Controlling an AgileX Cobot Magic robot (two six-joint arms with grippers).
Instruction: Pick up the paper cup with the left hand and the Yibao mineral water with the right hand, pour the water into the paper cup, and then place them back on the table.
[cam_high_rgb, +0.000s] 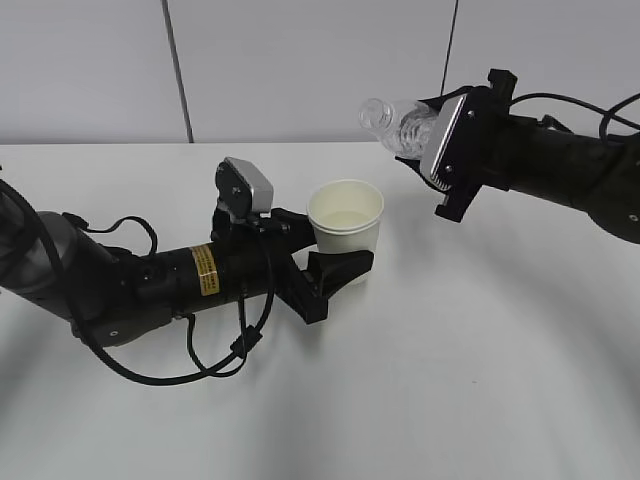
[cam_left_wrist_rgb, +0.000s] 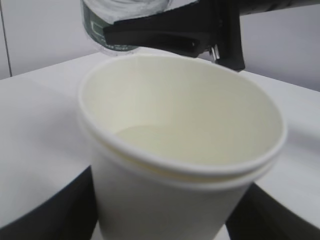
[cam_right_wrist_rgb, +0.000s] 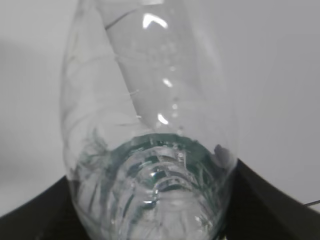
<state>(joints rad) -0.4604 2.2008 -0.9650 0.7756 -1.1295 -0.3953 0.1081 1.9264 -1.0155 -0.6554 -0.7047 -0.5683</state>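
Grey wall behind, white table (cam_high_rgb: 480, 380) filling lower frame.

Right hand (cam_high_rgb: 440, 150), upper right of exterior view: jaws clamped on Yibao mineral water (cam_high_rgb: 395, 122). Bottle lies near horizontal, mouth pointing left, up and right of cup, not over it.

Left hand (cam_high_rgb: 335, 262), centre: jaws closed around paper cup (cam_high_rgb: 346, 232), cup upright, base at or just above table; we cannot tell.

Water (cam_left_wrist_rgb: 165, 142) shows in cup bottom.

We judge pour largely done. We advise righting bottle before lowering; keep cup level, release only once seated.

Bottle (cam_high_rgb: 392, 124) overhangs upper right of paper cup (cam_high_rgb: 345, 231); table (cam_high_rgb: 480, 380) front and right open.
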